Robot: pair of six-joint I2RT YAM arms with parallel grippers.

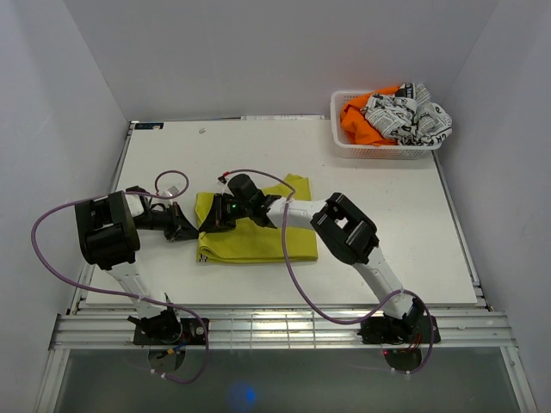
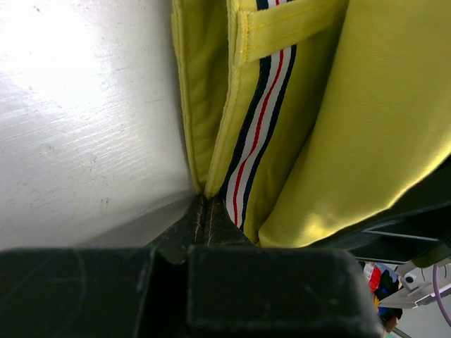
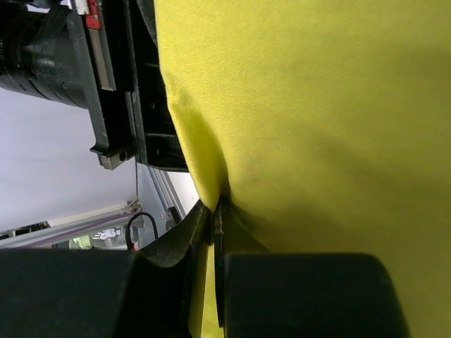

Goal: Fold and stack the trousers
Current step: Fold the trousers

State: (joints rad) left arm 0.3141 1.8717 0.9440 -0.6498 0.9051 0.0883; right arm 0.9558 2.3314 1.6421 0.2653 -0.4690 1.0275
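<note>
Pinching the trousers (image 1: pixel 263 237) at one edge, left pincer (image 2: pixel 204 203) & right pincer (image 3: pixel 215 210) were both clamped on cloth; folded compact on desk (image 1: pixel 387 249), last fold/stacking prob. left.

From above, your right arm (image 1: pixel 293 213) hides the middle of the trousers (image 1: pixel 258 245). In the left wrist view the striped label (image 2: pixel 257 134) runs off the top edge; both wrist views crop the cloth.

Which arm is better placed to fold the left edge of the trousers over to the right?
Probably the right. Both grippers pinch the trousers at that edge, but the right gripper reaches over the cloth from the right, so it only pulls back; the left gripper must stretch across.
</note>
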